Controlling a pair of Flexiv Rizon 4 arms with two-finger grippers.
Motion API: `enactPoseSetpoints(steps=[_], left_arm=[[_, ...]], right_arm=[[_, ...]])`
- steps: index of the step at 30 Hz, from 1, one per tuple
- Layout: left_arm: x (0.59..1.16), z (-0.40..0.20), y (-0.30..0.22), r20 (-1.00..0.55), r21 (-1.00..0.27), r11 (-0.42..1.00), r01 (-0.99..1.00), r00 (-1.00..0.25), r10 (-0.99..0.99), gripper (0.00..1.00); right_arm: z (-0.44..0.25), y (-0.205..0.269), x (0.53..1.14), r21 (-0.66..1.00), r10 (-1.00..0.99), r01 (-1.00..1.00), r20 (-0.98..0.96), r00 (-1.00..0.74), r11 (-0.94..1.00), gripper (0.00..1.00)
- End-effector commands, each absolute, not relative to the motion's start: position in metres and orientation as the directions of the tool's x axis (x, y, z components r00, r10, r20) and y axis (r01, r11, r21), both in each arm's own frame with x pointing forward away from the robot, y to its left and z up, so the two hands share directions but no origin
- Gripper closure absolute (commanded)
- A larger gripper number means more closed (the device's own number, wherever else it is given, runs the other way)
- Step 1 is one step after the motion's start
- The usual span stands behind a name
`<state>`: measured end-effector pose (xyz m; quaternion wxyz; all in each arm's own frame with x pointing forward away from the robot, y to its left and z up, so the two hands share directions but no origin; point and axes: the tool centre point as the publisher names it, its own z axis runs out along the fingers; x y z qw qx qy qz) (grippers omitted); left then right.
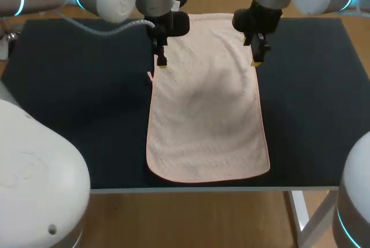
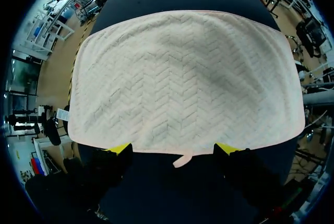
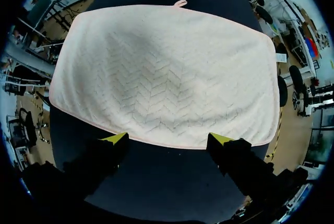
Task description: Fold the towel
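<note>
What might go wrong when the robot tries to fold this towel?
The left gripper and right gripper stand open right at the thin side edges of the towel, so either might close on nothing and miss. If only one catches, the fold would likely come out crooked. The little loop beside the left gripper might snag a finger.

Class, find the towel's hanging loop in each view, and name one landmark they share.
Head view: loop on the towel's left edge, beside left gripper.
Left wrist view: loop between that gripper's fingertips.
Right wrist view: loop at towel's far edge.
Shared landmark: left gripper's yellow tips.
</note>
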<state>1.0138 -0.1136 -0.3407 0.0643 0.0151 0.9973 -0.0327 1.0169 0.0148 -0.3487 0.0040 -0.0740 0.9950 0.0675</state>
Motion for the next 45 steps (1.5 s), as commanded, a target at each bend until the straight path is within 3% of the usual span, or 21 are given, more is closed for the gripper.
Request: enactPoseSetpoints(steps=[1, 15, 20, 45], left_arm=[[1.016, -0.356, -0.115, -0.119, -0.074, 0.997, 0.021, -0.993, 0.012, 0.0], [1.015, -0.384, -0.111, -0.169, -0.054, 0.997, 0.057, -0.985, 0.048, 0.0], [1.015, -0.39, -0.107, -0.18, -0.114, 0.993, 0.027, -0.984, 0.006, 0.0], [1.019, -0.421, -0.108, -0.23, -0.077, 0.995, 0.06, -0.972, 0.041, 0.0]], right_arm=[[-0.362, 0.014, 1.026, 0.132, -0.151, -0.144, 0.047, -0.987, 0.981, 0.0], [-0.387, 0.018, 1.034, 0.146, -0.089, -0.076, 0.087, -0.992, 0.986, 0.0], [-0.395, 0.021, 1.036, 0.142, -0.075, -0.06, 0.101, -0.992, 0.988, 0.0], [-0.432, 0.009, 1.046, 0.081, 0.014, 0.026, 0.145, -0.989, 0.996, 0.0]])
